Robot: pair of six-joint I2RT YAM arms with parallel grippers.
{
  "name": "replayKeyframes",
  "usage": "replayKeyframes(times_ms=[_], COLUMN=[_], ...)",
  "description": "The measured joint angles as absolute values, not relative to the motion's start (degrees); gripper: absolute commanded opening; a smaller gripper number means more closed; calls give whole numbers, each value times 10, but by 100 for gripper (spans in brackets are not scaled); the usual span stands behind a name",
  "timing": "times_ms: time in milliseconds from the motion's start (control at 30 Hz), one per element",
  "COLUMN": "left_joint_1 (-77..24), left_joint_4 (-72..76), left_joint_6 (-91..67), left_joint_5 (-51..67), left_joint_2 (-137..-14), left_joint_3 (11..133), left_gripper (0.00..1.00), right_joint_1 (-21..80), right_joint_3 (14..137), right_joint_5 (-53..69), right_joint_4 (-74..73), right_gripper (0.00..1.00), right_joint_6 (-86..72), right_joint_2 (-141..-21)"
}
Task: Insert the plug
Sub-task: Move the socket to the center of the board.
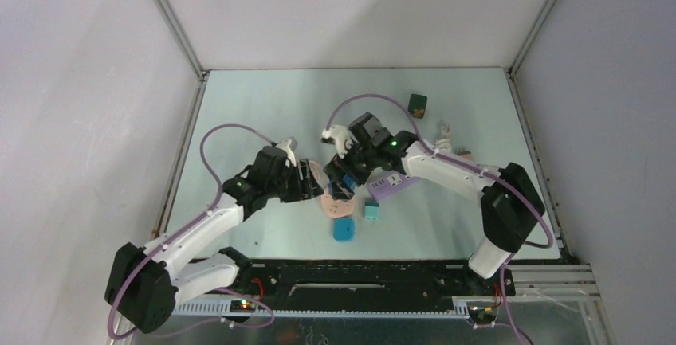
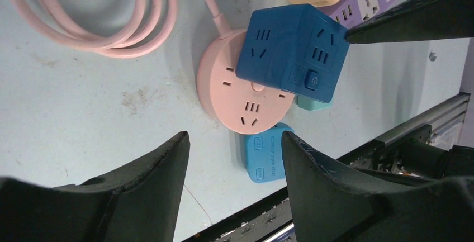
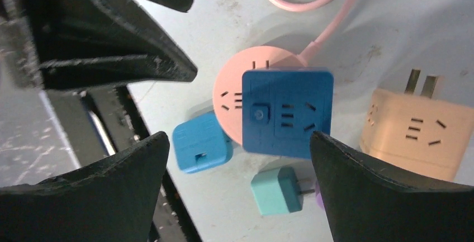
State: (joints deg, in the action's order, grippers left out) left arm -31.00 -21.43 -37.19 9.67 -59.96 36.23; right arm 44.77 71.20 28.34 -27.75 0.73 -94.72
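Blue cube plug (image 3: 288,113) sits atop pink round socket (image 3: 229,99) on the worktop (image 1: 263,106), off-centre beyond the wide-spread, empty jaws of the nearer right gripper (image 3: 239,138); left gripper (image 2: 235,136) jaws spread, empty, just short of the socket; seating depth unclear.

We note:
- Purple power strip (image 1: 392,185) flat on pale table (image 1: 255,106), right of centre, sockets up.
- Beige cube adapter (image 3: 416,130) just beside strip, two prongs showing on one side.
- Small teal plug (image 3: 276,190) by strip's near-left end, prongs toward strip.
- Light blue adapter (image 3: 201,141) left of teal plug, nearer to us.
- Dark green cube (image 1: 417,105) alone at far side, well apart from others.
- Pale small thing (image 1: 446,132) nearer than green cube; we cannot identify it.
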Motion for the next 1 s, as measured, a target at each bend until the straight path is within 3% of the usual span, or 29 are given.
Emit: replayKeyframes(times_ms=[400,733,1000], left_joint_1=[-310,-310,-310], left_joint_4=[-205,-141,-131], left_joint_6=[-427,-466,-462], left_joint_5=[94,118,122], left_joint_2=[-609,-669,-676], left_joint_3=[323,314,315], left_gripper=[66,65,66], right_joint_1=[507,502,449], right_joint_3=[775,784,784], right_joint_5=[72,115,222], right_joint_4=[-329,-344,-345], right_gripper=[100,97,99], right_joint_6=[72,79,34], right_joint_2=[-1025,-1053,-1053])
